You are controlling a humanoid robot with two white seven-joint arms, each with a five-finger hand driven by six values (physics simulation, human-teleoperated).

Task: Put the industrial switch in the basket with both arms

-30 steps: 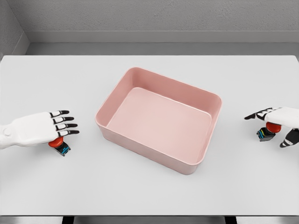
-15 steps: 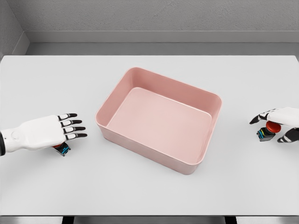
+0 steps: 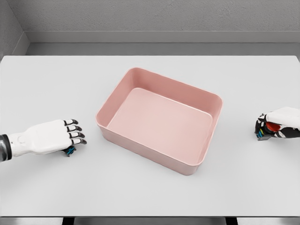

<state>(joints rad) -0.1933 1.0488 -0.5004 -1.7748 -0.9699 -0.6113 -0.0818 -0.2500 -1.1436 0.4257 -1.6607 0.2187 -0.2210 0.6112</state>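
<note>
While the pink basket (image 3: 159, 119) sits at the middle of the white counter (image 3: 150, 187), two industrial switches lie well apart from it, one on each side. At the left, the left hand (image 3: 47, 137) covers the left switch (image 3: 70, 151), its fingers (image 3: 75, 135) curled down over it. At the right edge, the right hand (image 3: 280, 123) has its fingers clamped around the right switch (image 3: 268, 130), whose red button shows between them.

No legible text, label or number anywhere.
</note>
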